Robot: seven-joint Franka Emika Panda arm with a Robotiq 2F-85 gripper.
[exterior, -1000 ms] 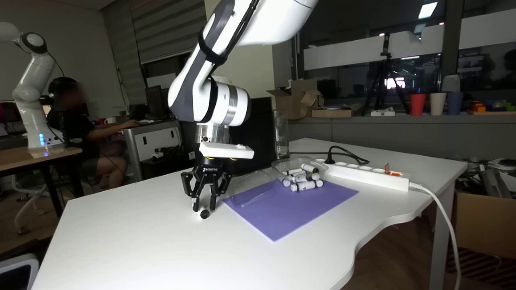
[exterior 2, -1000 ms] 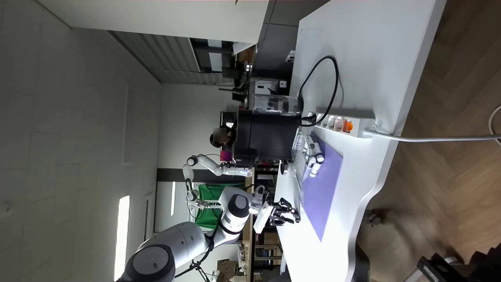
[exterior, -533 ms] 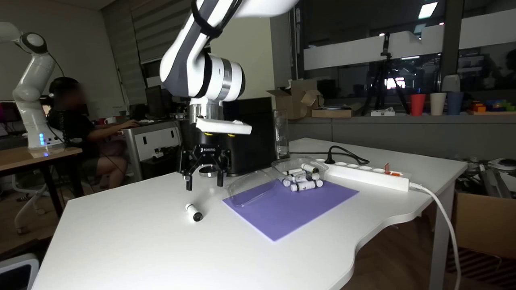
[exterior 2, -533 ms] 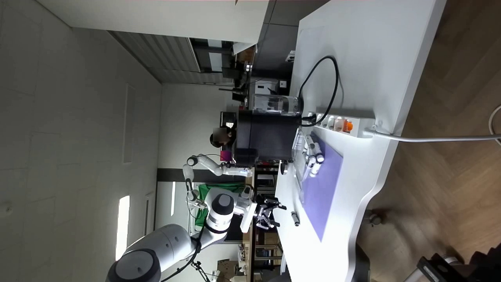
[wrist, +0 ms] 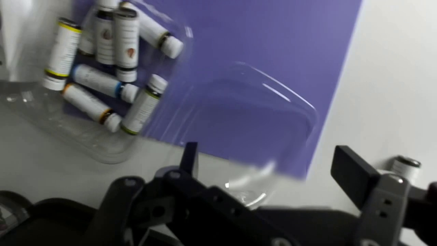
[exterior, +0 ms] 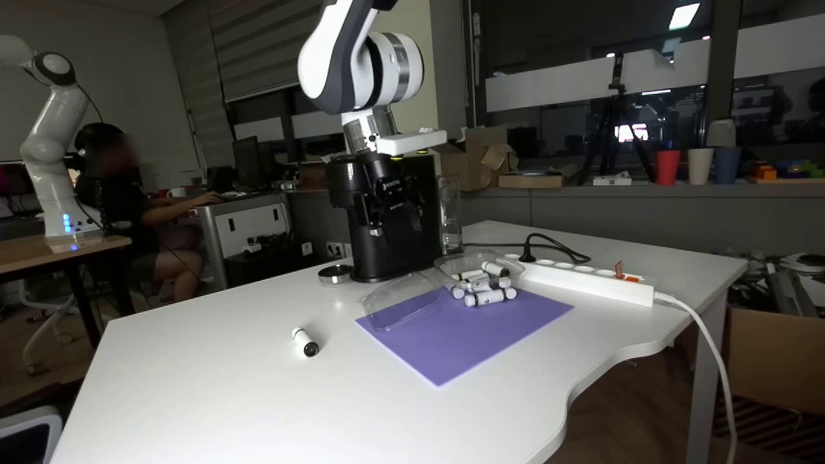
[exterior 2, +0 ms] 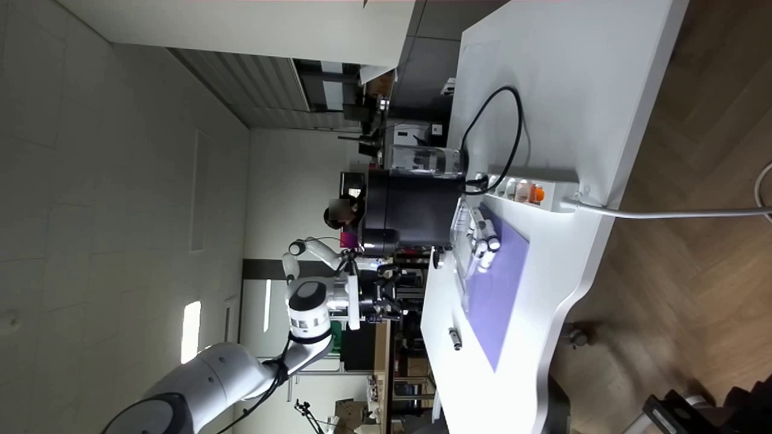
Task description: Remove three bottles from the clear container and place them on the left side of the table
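Taking the edges as seen in an exterior view, find one loose vial [exterior: 305,343] lying on its side on the white table [exterior: 213,393], in from the left edge and the back left corner, dark end toward the front edge. Next, note purple mat [exterior: 477,341], set cornerwise to the front edge, left of the curved cut-out. See clear shell [exterior: 401,304] partly over the mat, partly past it toward the back edge; cannot tell if joined to the clear container [wrist: 114,153]. Find container just beside that shell, on the side away from the left edge, with more vials [wrist: 127,44] heaped inside; count at least seven in the wrist view, white-capped, with labels too blurred to read. See gripper [wrist: 271,167] raised well above the table by the back edge, with fingers [wrist: 353,177] spread wide apart. Spot silver ring [exterior: 335,279] close to the same edge, just left of the black machine [exterior: 394,254]. Beyond the mat, note white power strip [exterior: 590,285] angled toward the cut-out. Farthest, past the far edge, make out red cup [exterior: 668,167].
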